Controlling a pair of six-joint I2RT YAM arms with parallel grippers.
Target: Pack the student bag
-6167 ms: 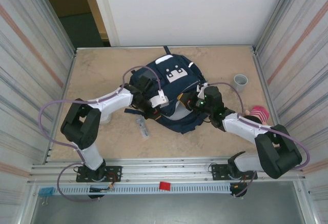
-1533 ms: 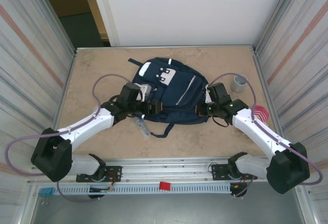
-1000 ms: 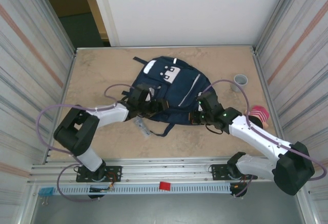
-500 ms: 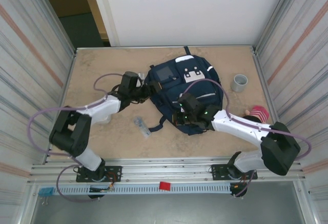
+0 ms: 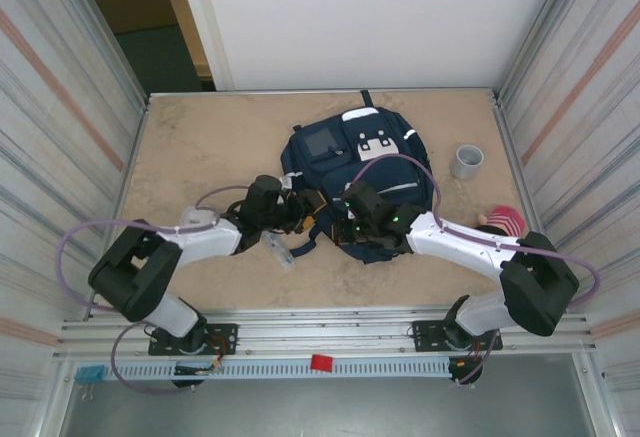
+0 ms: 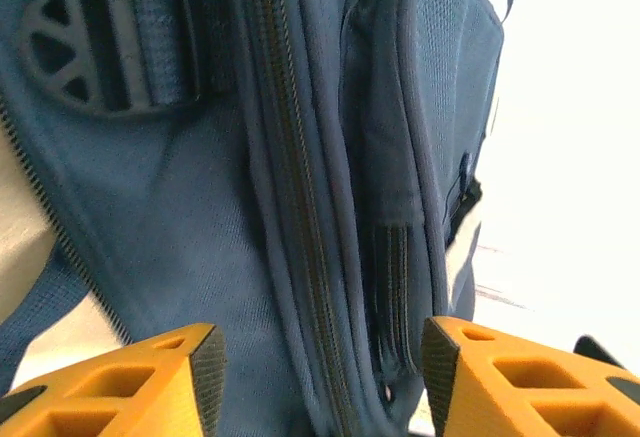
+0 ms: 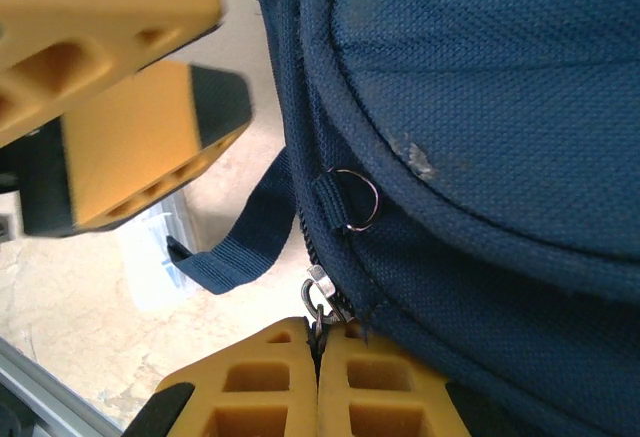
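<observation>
One navy student bag: left end effector released, right end effector pinching zipper.

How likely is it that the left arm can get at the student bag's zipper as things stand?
Probably yes. The left pincer stands open right at the student bag, the zipper running between its fingers, nothing in between. The right pincer, shut on the zipper pull, sits off to one side.

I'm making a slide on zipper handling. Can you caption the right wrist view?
Right gripper pinches the zipper pull of the student bag, with the open left gripper close beside.
</observation>
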